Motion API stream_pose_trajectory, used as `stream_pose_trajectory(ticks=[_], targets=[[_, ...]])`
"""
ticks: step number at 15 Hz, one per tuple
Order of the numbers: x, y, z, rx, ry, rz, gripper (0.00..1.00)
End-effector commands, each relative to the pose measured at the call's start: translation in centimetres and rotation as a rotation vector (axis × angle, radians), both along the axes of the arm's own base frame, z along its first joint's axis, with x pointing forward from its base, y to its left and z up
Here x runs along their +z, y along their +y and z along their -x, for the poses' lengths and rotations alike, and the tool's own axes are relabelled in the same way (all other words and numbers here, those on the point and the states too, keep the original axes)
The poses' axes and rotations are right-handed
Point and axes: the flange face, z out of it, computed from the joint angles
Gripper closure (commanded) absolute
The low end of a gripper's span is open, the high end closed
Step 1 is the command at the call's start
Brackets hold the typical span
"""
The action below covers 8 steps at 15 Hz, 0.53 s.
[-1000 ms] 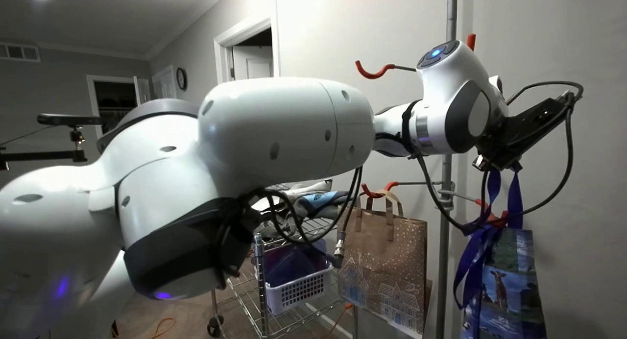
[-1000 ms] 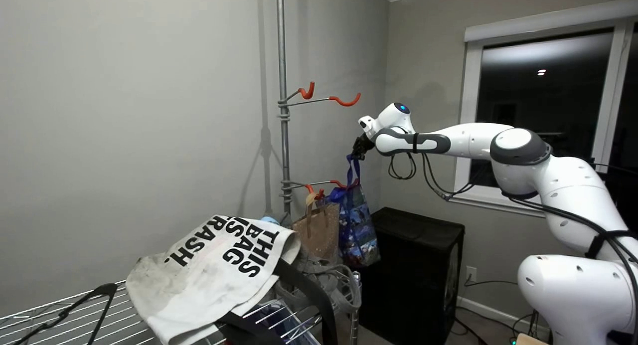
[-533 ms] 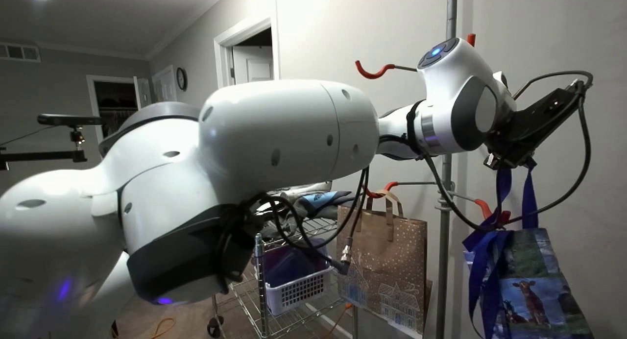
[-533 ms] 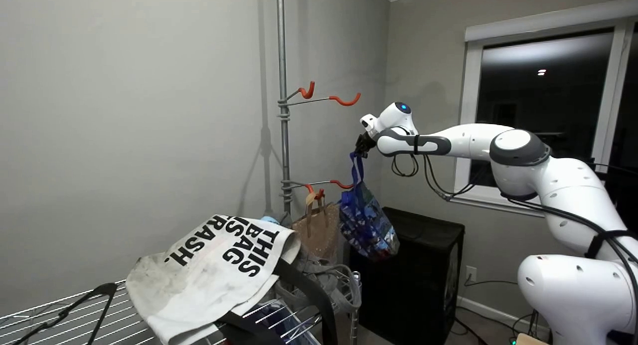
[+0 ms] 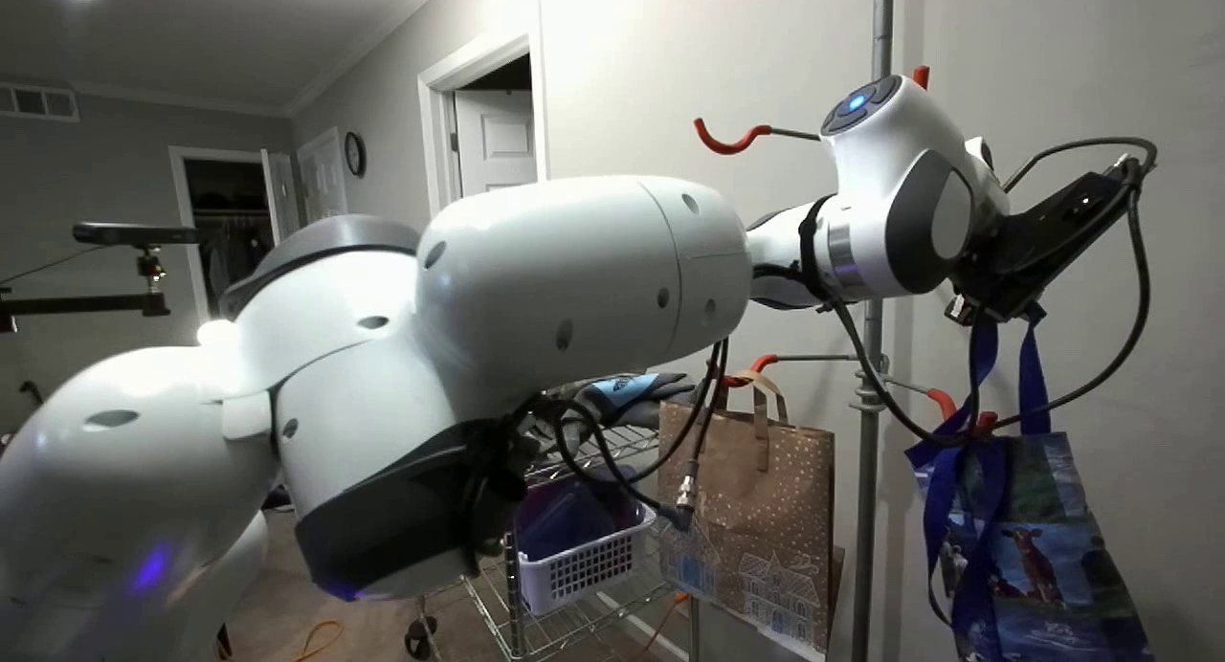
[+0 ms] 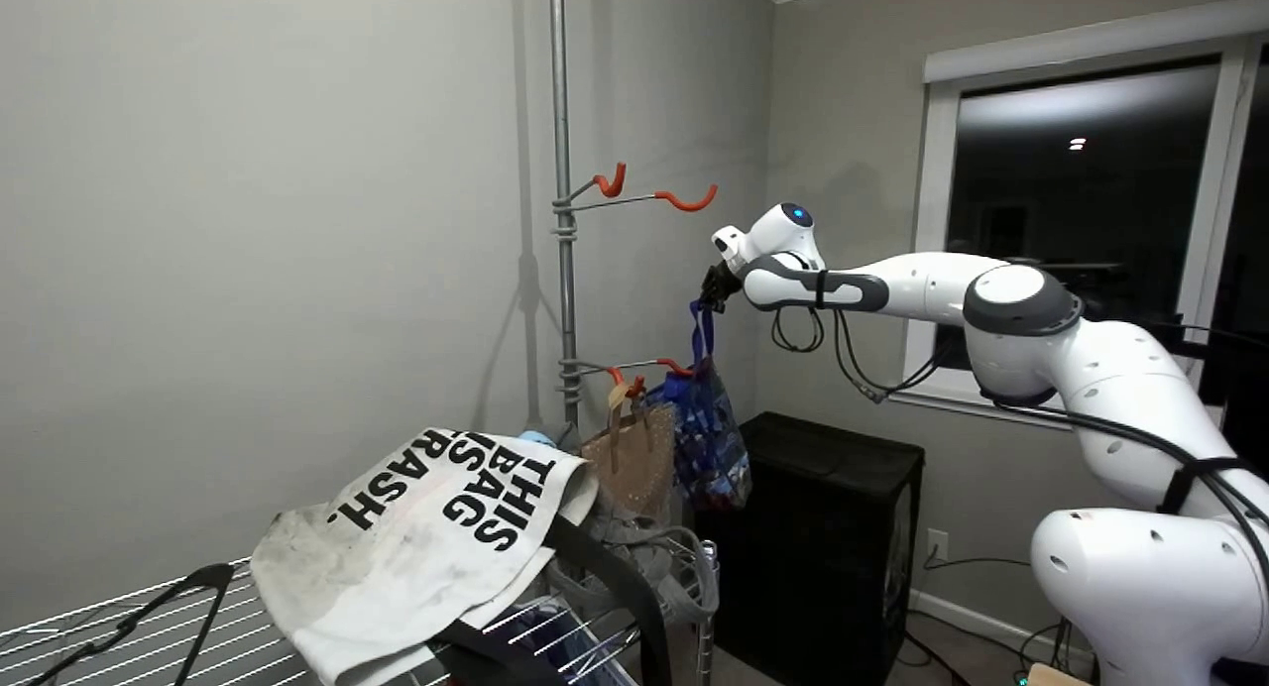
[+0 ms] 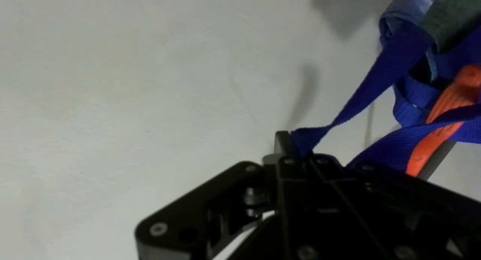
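Your gripper (image 7: 295, 153) is clamped on a blue handle (image 7: 375, 83) of the shopping bag (image 5: 1072, 557), hanging at an orange hook (image 7: 424, 151); that grasp looks done, but another strap (image 7: 394, 151) crosses the hook, and whether it is looped on cannot be told

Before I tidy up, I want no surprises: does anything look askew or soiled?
The blue bag hangs askew: the jaws grip one handle while another strap droops. The white bag lies slumped on the wire shelf and looks smudged.
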Motion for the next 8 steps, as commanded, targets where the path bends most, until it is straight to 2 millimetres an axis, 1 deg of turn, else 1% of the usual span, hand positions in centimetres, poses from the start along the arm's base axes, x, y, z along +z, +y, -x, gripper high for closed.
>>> stream_pose_trajectory(ticks=[1,4,8], targets=[[0.6,0.8,-0.8,0.028,-0.019,-0.034,1.0],[1.9,2.3,-0.6,0.071,-0.042,-0.046,1.0],[4.8,5.1,1.5,0.158,-0.072,-0.045,1.0]])
